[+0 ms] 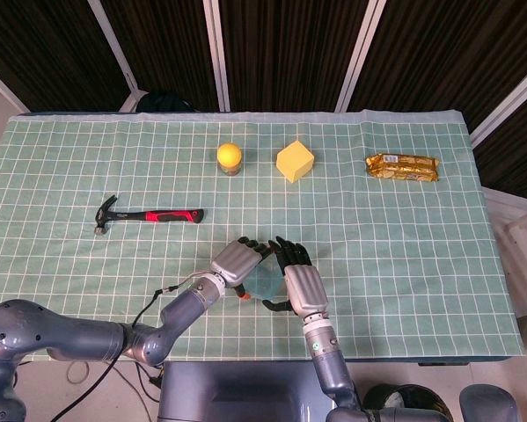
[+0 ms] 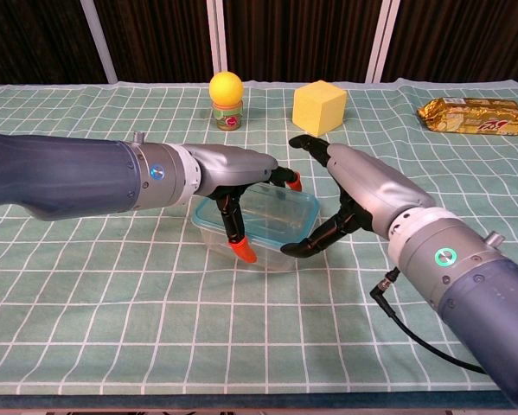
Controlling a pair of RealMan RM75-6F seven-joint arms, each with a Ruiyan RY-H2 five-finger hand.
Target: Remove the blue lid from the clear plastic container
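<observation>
Chest view showed the table [image 2: 86, 328] under a green checked cloth, soft-looking with a few creases. Left hand [image 2: 241, 186] lay over the near-left side of the container [image 2: 259, 226], orange-tipped fingers [image 2: 240, 249] draped down its front wall and touching it; whether it truly gripped was unclear. Right hand [image 2: 332, 207] sat at the right end, black fingers spread and curled toward the wall, holding nothing as far as I could see; contact was too close to call. Container was near the front edge of the table, centre, between both hands: clear rigid plastic, rounded rectangle, shallow. Blue lid [image 2: 280, 203] looked like a thin translucent teal sheet on the rim, apparently not off yet, so my read was bracing done and the lift left to do. Head view had hammer [image 1: 149, 215] far left, metal head, red and black grip. Yellow block [image 1: 295, 161], matte, foam-like. Gold packet [image 1: 402, 167] far right, shiny crinkled foil. Small jar with a yellow ball [image 1: 230, 156] on top.
</observation>
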